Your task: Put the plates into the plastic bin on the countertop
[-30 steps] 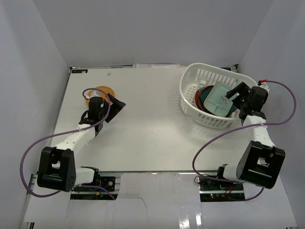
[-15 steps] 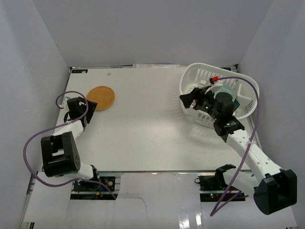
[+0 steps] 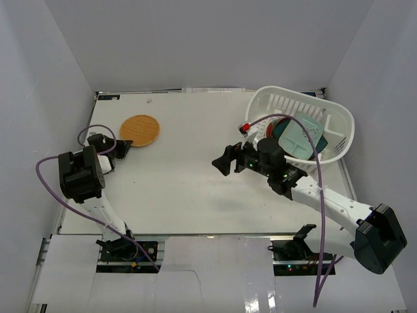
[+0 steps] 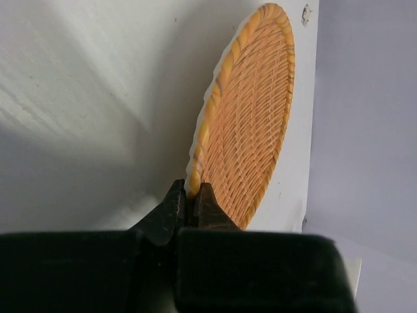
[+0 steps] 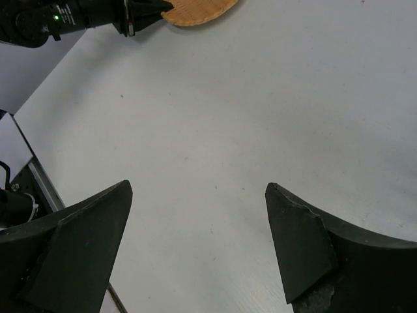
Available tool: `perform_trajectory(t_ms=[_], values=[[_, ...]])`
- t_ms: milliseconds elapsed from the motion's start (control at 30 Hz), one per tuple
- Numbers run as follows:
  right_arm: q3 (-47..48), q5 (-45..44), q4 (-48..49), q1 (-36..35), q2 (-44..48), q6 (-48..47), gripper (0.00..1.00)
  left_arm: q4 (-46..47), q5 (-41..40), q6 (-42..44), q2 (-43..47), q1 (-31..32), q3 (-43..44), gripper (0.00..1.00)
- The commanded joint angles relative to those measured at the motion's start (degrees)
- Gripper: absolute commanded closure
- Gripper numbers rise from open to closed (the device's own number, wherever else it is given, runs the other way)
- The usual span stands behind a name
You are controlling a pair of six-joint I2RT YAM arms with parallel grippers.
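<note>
The orange woven-look plate (image 3: 139, 130) lies at the back left of the countertop (image 3: 182, 176). My left gripper (image 3: 122, 144) is shut on its near rim; in the left wrist view the jaws (image 4: 191, 194) pinch the plate (image 4: 247, 117) by its edge. The white plastic bin (image 3: 345, 124) stands at the back right and holds several plates, a mint one (image 3: 298, 137) on top. My right gripper (image 3: 225, 160) hangs open over the middle of the countertop, left of the bin, with nothing between its fingers (image 5: 197, 189).
In the right wrist view the orange plate (image 5: 199, 10) and the left gripper (image 5: 140, 16) show at the top edge. Grey walls close in the left, back and right sides. A purple cable (image 3: 313, 195) loops over the right arm.
My left gripper has shut on the orange plate's rim. My right arm has swung out of the bin and leftward over the middle of the countertop, its gripper still open.
</note>
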State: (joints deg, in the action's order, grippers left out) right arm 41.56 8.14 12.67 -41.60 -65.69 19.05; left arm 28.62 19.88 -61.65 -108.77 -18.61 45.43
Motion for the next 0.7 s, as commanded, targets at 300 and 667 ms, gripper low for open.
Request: perform_trajectory(t_ms=[300,667], values=[[16.44,3.28,0.08,-1.37,-16.74,3.01,0.10,2.67,6.75,-1.64,24.11,6.82,-17.02,1.00],[21.11,-4.10,-0.71,-1.64,-24.83,4.07,0.10,3.02,13.07,-2.07,45.39,17.73,-26.36,1.00]])
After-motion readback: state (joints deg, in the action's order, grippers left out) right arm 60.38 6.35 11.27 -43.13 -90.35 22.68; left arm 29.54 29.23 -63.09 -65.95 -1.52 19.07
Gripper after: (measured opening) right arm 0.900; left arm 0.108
